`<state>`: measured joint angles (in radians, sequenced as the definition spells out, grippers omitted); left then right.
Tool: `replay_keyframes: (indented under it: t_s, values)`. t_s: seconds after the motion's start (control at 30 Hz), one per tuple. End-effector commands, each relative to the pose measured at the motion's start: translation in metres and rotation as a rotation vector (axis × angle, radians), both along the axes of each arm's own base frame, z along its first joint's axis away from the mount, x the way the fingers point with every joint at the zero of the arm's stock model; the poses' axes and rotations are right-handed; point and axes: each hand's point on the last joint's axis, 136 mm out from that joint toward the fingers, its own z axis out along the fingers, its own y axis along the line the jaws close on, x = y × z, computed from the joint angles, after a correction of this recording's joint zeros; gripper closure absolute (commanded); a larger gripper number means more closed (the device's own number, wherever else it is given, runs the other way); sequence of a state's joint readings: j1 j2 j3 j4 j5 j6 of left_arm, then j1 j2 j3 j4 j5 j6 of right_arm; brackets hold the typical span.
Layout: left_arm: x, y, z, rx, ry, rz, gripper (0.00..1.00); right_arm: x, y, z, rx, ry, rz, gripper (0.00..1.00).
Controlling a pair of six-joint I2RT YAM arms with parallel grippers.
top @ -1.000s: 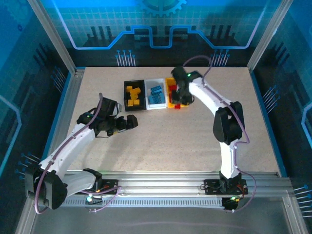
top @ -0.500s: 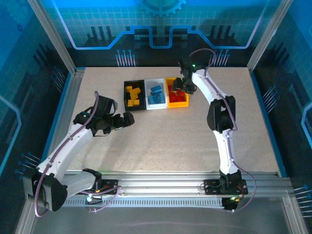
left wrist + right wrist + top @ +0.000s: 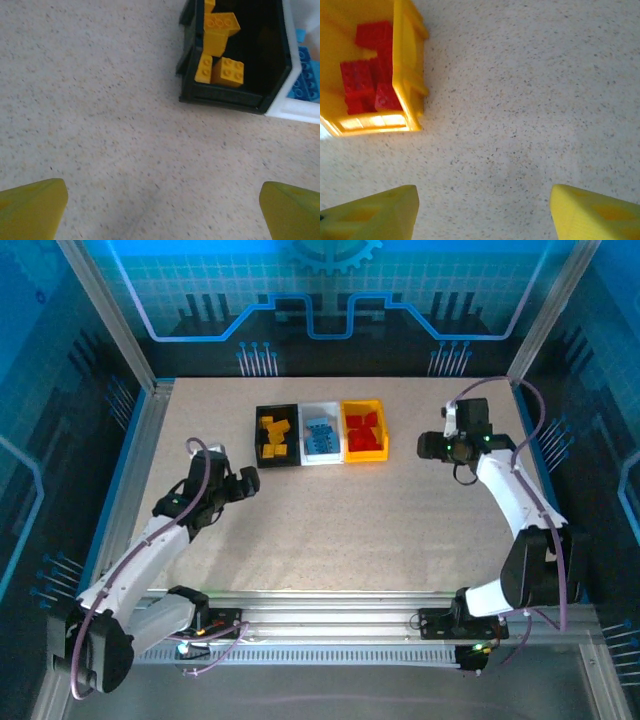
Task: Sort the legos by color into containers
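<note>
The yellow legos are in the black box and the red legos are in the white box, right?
Not quite. The red legos are in the orange-yellow box, not the white one; the right wrist view shows them inside it. The white box holds the blue legos. The yellow legos are in the black box, as you said.

We find the speckled beige tabletop open across the middle and lower centre of the top view. The joined row of black, white and orange-yellow plastic bins blocks the upper centre; the white left arm crosses the lower left, the white right arm lines the right side.
</note>
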<state>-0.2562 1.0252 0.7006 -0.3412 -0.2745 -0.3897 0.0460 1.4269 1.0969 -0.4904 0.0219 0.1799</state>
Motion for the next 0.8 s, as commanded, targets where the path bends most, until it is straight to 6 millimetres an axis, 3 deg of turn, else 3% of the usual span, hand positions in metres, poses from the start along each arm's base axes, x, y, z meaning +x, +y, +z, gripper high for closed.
replay_keyframes:
  t_s: [0.0, 0.27, 0.43, 0.63, 0.77]
  values:
    - [0.028, 0.016, 0.029, 0.100, -0.193, 0.040, 0.01, 0.015, -0.003, -0.012, -0.125, -0.134, 0.120, 0.28]
    - [0.058, 0.043, 0.012, 0.157, -0.208, 0.133, 0.01, 0.030, 0.004, -0.055, -0.114, -0.262, 0.175, 0.29]
    - [0.080, 0.052, -0.002, 0.270, -0.275, 0.076, 0.01, 0.030, 0.007, -0.071, -0.100, -0.279, 0.178, 0.30]
    - [0.092, 0.072, -0.041, 0.252, -0.226, 0.083, 0.01, 0.039, 0.011, -0.071, -0.090, -0.292, 0.190, 0.30]
    - [0.106, 0.056, -0.052, 0.236, -0.247, -0.042, 0.01, 0.043, 0.014, -0.073, -0.102, -0.281, 0.200, 0.31]
